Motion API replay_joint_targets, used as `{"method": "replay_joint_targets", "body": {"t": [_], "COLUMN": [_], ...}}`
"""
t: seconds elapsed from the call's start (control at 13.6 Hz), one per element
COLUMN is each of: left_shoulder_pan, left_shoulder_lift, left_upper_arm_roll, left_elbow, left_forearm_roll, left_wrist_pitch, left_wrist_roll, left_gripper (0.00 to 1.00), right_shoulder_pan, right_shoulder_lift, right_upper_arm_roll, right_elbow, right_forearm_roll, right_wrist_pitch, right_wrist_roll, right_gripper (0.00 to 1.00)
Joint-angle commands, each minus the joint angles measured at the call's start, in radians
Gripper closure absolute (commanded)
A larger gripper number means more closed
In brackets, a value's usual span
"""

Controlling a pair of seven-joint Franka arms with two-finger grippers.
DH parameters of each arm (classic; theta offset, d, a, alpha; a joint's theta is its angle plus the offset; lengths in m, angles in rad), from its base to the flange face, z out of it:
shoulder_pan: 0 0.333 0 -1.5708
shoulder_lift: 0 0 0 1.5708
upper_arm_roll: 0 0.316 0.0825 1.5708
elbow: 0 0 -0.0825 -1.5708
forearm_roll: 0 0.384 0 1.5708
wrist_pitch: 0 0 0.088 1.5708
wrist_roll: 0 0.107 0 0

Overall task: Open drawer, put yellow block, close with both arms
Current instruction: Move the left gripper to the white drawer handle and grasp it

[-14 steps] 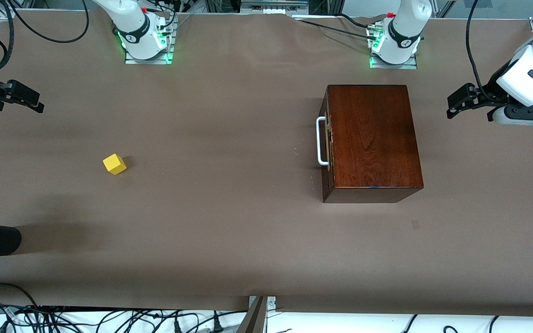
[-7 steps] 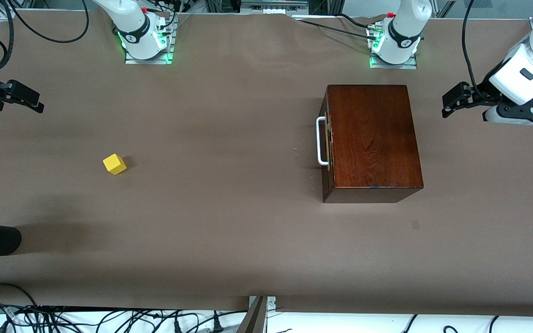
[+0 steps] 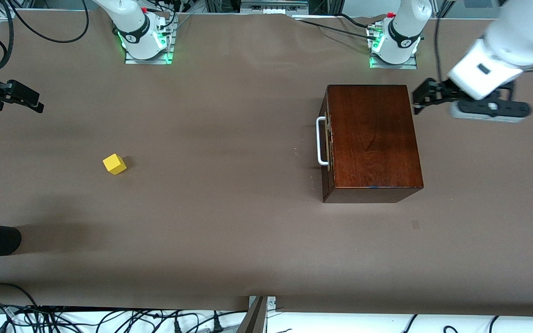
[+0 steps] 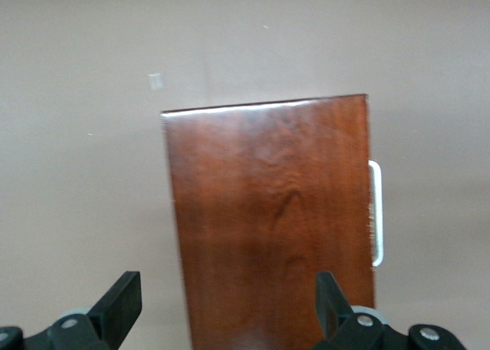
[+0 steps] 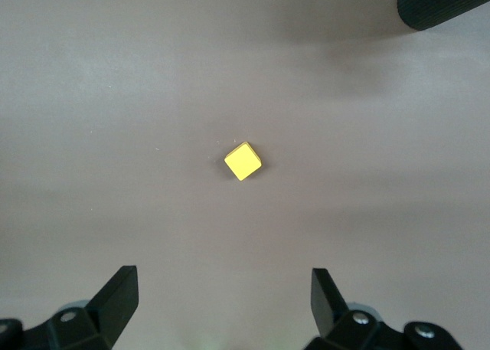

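A polished dark-wood box sits on a brown paper-covered table, toward the left arm's end. Its drawer is shut, the white U-shaped bar handle facing the right arm's end. A small bright yellow cube lies on the bare table well apart from the box, toward the right arm's end.

The left gripper hangs in the air at the box's edge, jaws spread wide and holding nothing. The right gripper waits above the table's edge at its own end, also wide open and empty.

The left wrist view looks down on the box lid and handle between two black fingers. The right wrist view alone shows the cube framed between open fingers, plus a black rounded object at the frame's corner.
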Motion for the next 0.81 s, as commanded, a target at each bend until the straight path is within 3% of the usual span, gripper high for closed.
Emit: {"method": "replay_joint_targets", "body": {"t": [0.0, 0.37, 0.73], "left_shoulder_pan": [-0.013, -0.183, -0.284], "left_shoulder_lift": [0.099, 0.241, 0.35], "left_upper_arm_roll": [-0.105, -0.142, -0.197], "left_elbow": [0.102, 0.157, 0.122], "left_forearm_roll": [0.058, 0.083, 0.21], "left_wrist_pitch": [-0.013, -0.01, 0.082], "left_wrist_roll": [-0.127, -0.385, -0.56], "left_gripper": [0.0, 0.0, 0.0], "right_shoulder_pan": [-0.003, -0.003, -0.003], "right_shoulder_lift": [0.008, 0.008, 0.008], "right_upper_arm_roll": [0.003, 0.003, 0.003], "right_elbow": [0.024, 0.026, 0.024], "right_forearm_roll": [-0.001, 0.001, -0.003], "right_wrist_pitch": [-0.02, -0.016, -0.016], "right_wrist_roll": [0.012, 0.012, 0.01], "right_gripper": [0.0, 0.0, 0.0]}}
